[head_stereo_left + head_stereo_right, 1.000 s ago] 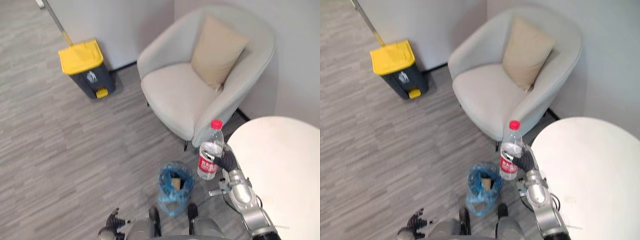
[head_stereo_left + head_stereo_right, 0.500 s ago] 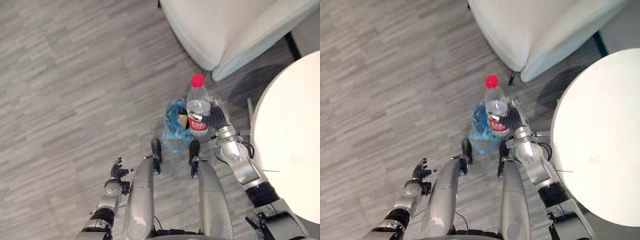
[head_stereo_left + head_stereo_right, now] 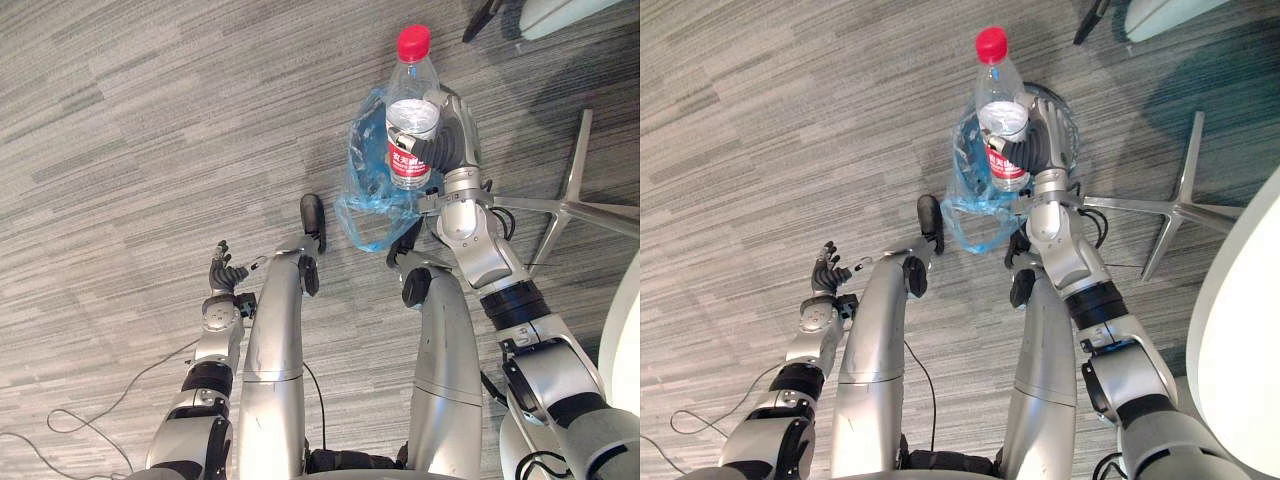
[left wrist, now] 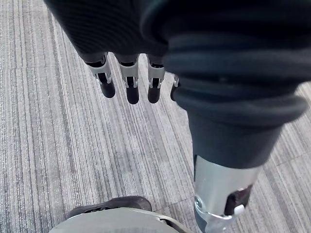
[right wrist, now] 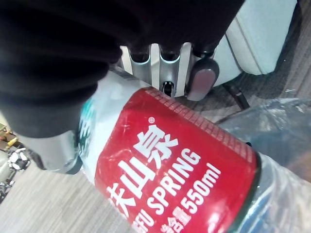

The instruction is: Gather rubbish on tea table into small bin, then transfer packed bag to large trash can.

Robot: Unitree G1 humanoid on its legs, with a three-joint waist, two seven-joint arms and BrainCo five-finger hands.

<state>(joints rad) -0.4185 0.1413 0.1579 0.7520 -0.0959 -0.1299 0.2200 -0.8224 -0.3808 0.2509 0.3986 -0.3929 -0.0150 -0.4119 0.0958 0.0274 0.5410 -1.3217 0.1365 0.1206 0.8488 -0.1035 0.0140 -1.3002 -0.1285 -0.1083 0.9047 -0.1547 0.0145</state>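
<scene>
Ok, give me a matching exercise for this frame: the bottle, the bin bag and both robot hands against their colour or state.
1. bottle
2. bin bag
3. left robot hand
4. right robot hand

A. fingers straight, holding nothing
B. blue, on the floor
C. curled round the bottle
D. clear, red-capped

Pairs: 1-D, 2-B, 3-A, 4-C.

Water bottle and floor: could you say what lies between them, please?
The blue-bagged small bin, beneath the water bottle the right robot hand holds; left eye view.
</scene>
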